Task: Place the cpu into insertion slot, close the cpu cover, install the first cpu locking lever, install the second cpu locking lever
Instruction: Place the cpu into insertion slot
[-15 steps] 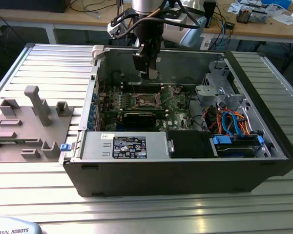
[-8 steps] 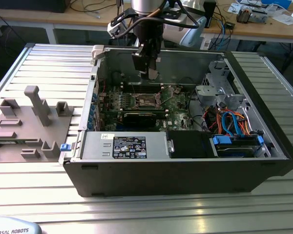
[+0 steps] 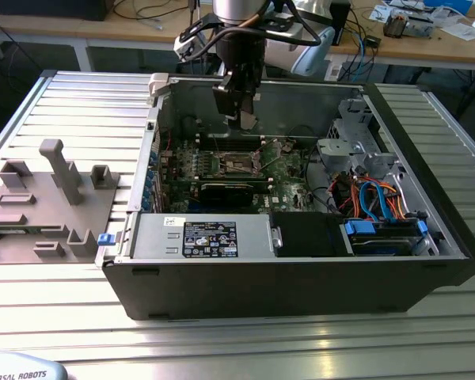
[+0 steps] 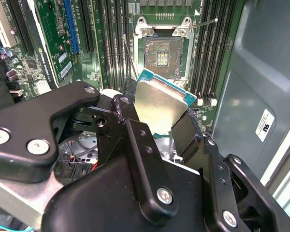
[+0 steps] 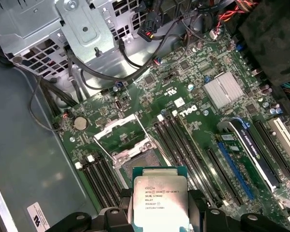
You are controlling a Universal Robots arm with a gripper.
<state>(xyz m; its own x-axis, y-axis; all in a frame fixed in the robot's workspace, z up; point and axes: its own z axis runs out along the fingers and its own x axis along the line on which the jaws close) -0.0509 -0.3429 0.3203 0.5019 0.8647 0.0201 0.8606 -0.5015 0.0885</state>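
You are holding the small, flat, square, silver-topped cpu (image 4: 162, 104) in your black two-fingered hand (image 4: 157, 123), which is clamping it by two opposite edges. The cpu is hanging inside the open dark computer case (image 3: 301, 277), just above the green motherboard's (image 5: 193, 92) bare insertion slot (image 4: 162, 55), apart from it. The thin silvery cpu cover (image 5: 120, 129) is standing swung open beside the slot

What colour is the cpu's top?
The cpu top is silver-grey, teal-edged; best in the first wrist view.
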